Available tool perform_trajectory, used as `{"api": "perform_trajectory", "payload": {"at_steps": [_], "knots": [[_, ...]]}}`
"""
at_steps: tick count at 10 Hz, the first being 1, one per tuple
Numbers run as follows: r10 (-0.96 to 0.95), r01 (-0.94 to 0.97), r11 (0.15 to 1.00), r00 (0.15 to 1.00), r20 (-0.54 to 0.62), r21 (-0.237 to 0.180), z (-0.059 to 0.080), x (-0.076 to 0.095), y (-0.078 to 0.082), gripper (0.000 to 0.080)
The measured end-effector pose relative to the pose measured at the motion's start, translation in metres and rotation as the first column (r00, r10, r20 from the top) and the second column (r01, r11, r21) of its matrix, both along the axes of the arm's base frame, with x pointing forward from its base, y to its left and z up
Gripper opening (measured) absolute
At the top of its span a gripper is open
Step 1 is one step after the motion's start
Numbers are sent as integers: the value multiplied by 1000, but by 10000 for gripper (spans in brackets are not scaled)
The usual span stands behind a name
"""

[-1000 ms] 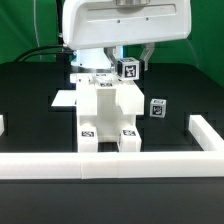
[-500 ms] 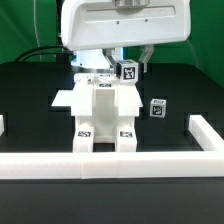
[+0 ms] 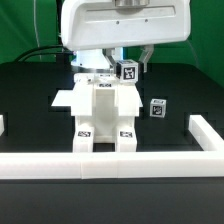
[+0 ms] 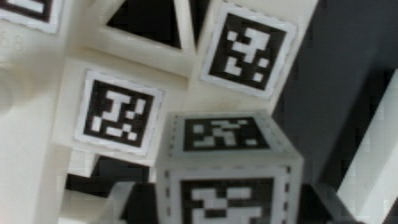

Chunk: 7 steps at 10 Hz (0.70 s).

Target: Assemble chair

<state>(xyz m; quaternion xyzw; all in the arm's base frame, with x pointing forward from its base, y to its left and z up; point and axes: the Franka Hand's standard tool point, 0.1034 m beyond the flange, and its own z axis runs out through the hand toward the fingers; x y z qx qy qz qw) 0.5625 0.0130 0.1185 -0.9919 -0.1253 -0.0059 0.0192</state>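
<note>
No legible writing; coded tags (image 4: 121, 110) on the chair (image 3: 105, 112) and the small pieces

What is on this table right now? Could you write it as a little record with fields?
surface: black table, green backdrop behind
chair: partly built white block, upright at centre, tags on its front
gripper: above the chair, partly closed on a small tagged cube
loose part: small tagged piece, on the exterior view's right of the chair, apart from it
border: long white rail along the front
</note>
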Motion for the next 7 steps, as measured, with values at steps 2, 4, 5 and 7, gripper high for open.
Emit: {"api": "perform_trajectory", "payload": {"at_steps": [2,4,5,7], "knots": [[-20,20,1000,1000,-1,0,0,0,0,284],[-159,159,987,987,-6,2,0,0,0,284],[-227,227,974,974,-9,2,0,0,0,284],[-356,356,935,934,-15,1,0,0,0,284]]}}
